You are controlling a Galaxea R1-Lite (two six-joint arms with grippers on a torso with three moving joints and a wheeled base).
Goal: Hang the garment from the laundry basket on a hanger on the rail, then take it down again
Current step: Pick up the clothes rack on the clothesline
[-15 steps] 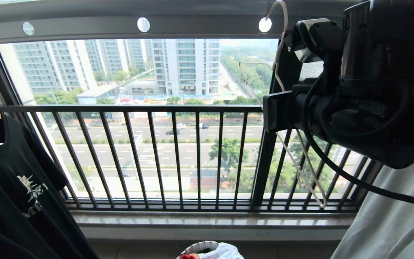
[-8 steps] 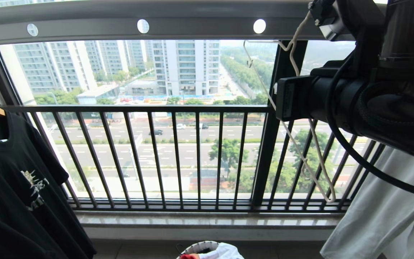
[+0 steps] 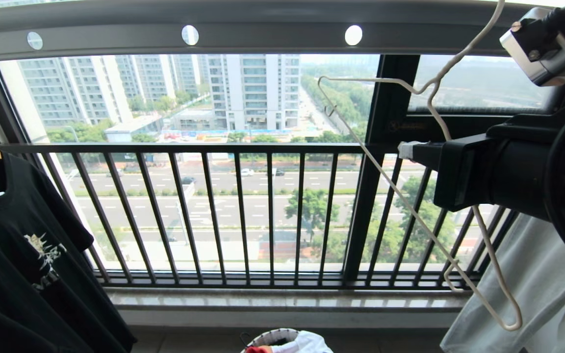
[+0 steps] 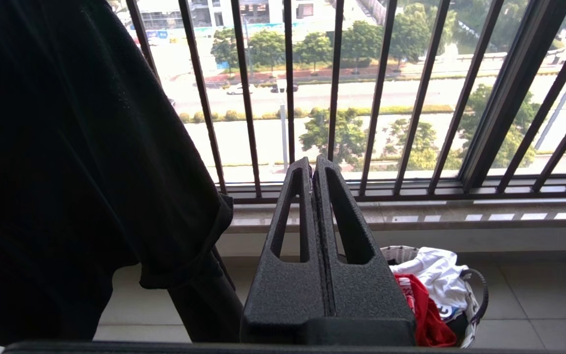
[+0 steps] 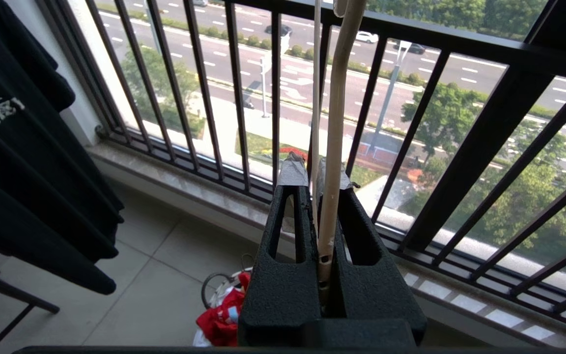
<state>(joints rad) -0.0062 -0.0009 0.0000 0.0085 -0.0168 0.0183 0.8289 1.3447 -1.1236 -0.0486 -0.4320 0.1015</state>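
Below the one grey rail (image 3: pixel 272 29), which shows three round holes, the right tool (image 5: pixel 318 189) is clamped tight on a single cream wire hanger (image 3: pixel 424 211), held tilted just off the rail near its third hole. The left tool (image 4: pixel 312 169) is pressed together on nothing, low beside one black T-shirt (image 4: pixel 67 147). Far beneath the rail, one laundry basket (image 4: pixel 401 253) on the floor holds the red garment (image 4: pixel 423 312) under a white cloth (image 4: pixel 435 275).

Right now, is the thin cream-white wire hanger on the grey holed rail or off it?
Off. The right gripper is shut on the hanger, which tilts below the rail, bare.
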